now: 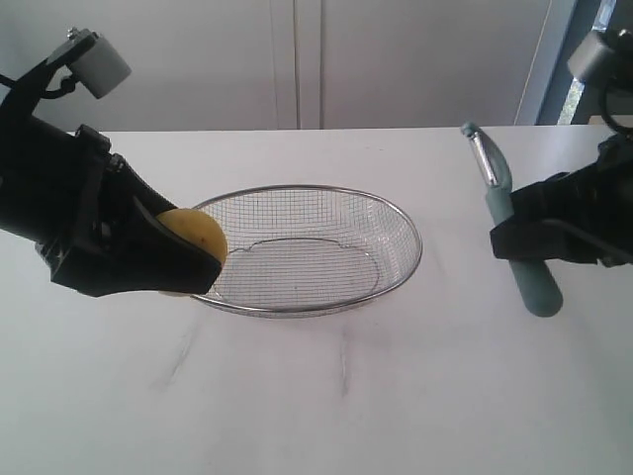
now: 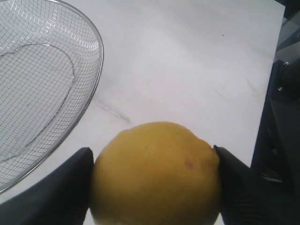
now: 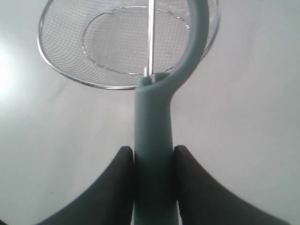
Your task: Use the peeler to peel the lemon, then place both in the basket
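Probably peeling step; skin looks whole. Left gripper point(image 2: 152, 157) clamped on lemon point(image 1: 198, 236), mid-left of frame, at basket point(image 1: 407, 226) left rim. Right gripper point(image 3: 153, 152) clamped on peeler point(image 3: 153, 117) handle, mid-right, blade end toward upper frame, well apart from lemon. Bring blade across to lemon, lay flat on skin, press lightly, draw along curve; grip lemon firmly against slip. White table point(image 1: 415, 406), smooth, faint scuffs lower centre. Pale panelled wall point(image 1: 297, 59) behind.

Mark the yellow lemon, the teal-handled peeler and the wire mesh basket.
round yellow lemon point(image 2: 154, 173), left wrist view, middle of its skin.
teal-handled peeler point(image 3: 153, 131), right wrist view, on its handle.
silver wire mesh basket point(image 1: 419, 242), exterior view, on its rim.
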